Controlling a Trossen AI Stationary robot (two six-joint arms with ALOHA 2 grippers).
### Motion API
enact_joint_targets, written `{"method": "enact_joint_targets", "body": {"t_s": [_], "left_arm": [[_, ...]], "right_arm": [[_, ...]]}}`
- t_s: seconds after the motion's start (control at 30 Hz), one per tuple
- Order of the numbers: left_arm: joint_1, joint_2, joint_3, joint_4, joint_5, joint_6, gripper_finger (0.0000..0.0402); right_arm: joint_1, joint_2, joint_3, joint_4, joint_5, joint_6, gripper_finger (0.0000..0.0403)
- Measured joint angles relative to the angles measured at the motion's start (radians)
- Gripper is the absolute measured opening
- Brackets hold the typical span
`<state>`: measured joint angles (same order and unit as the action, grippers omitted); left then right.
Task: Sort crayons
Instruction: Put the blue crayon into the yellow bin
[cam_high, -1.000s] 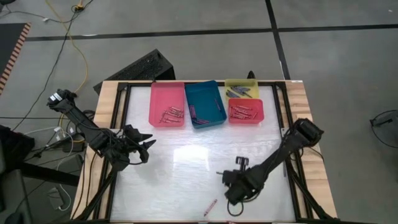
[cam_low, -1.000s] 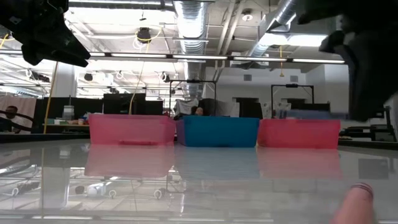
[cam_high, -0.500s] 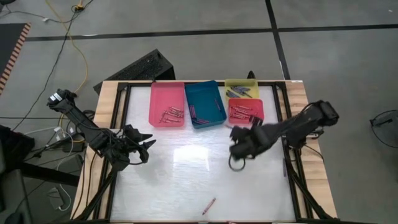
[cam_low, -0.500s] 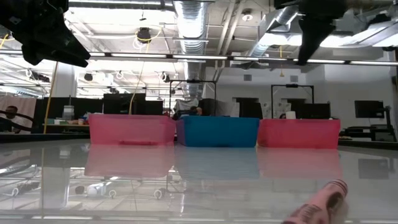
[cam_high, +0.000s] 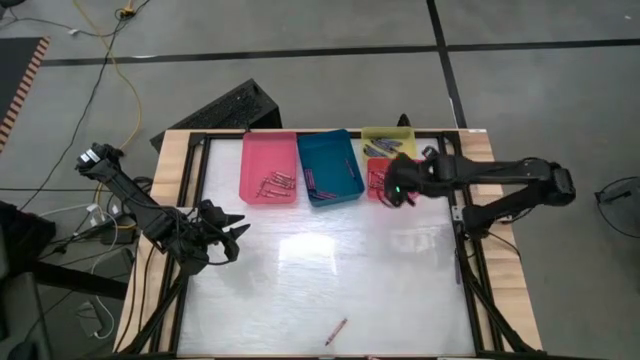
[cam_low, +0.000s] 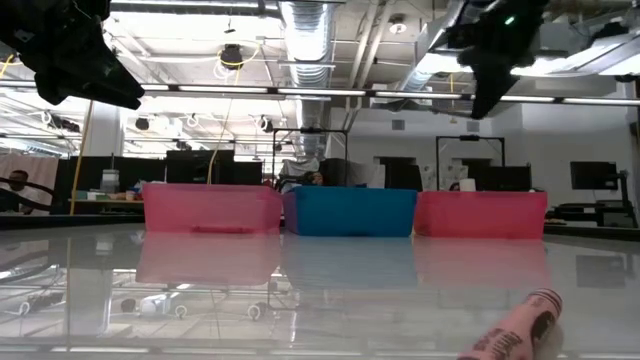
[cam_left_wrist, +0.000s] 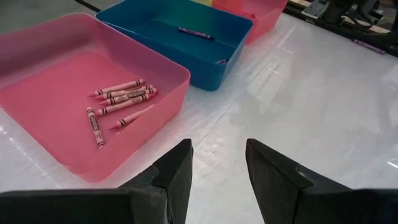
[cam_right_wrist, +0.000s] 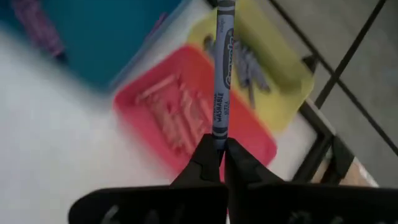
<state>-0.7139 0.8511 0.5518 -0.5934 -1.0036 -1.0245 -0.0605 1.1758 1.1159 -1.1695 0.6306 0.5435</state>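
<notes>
My right gripper (cam_high: 392, 191) hangs over the red tray (cam_high: 412, 192) at the far right, shut on a grey crayon (cam_right_wrist: 222, 74). The red tray holds several red crayons (cam_right_wrist: 174, 112). The yellow tray (cam_high: 388, 142) behind it holds grey ones (cam_right_wrist: 249, 71). Several crayons lie in the pink tray (cam_left_wrist: 118, 99), and purple ones in the teal tray (cam_left_wrist: 196, 32). One pink crayon (cam_high: 336, 331) lies flat on the table near the front edge. My left gripper (cam_left_wrist: 219, 165) waits open at the table's left side, above the surface. My right gripper pinches one end of the grey crayon (cam_right_wrist: 218, 134) between its two fingertips. The crayon sticks straight out ahead of the fingers, in line with them. It is lifted clear, over the red and yellow trays, with the fingers slanting down toward the far edge.
The four trays stand side by side along the far edge: pink (cam_high: 269, 166), teal (cam_high: 329, 165), then red with yellow behind it. The white table top (cam_high: 320, 270) between the trays and the loose crayon is bare. Black frame rails run along the table's sides.
My right gripper has risen from low over the table's near right part and swung toward the far edge, ending above the red tray. It has turned about as it went and has stayed shut. The pink crayon near the front edge has shifted and turned a little.
</notes>
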Motion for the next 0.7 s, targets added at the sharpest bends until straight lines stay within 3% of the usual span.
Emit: {"method": "enact_joint_targets", "body": {"t_s": [0.13, 0.3, 0.5, 0.7], "left_arm": [[0.0, 0.0, 0.0, 0.0, -0.001, 0.0, 0.0139], [0.0, 0.0, 0.0, 0.0, 0.004, 0.0, 0.0139], [0.0, 0.0, 0.0, 0.0, 0.005, -0.005, 0.0139], [0.0, 0.0, 0.0, 0.0, 0.012, -0.006, 0.0139]], "right_arm": [[-0.159, 0.022, -0.022, 0.154, -0.026, -0.171, 0.0003], [-0.368, 0.096, -0.046, 0.324, -0.169, -0.364, 0.0003], [-0.58, 0.185, -0.046, 0.426, -0.349, -0.437, 0.0003], [-0.676, 0.254, -0.045, 0.439, -0.398, -0.468, 0.0005]]}}
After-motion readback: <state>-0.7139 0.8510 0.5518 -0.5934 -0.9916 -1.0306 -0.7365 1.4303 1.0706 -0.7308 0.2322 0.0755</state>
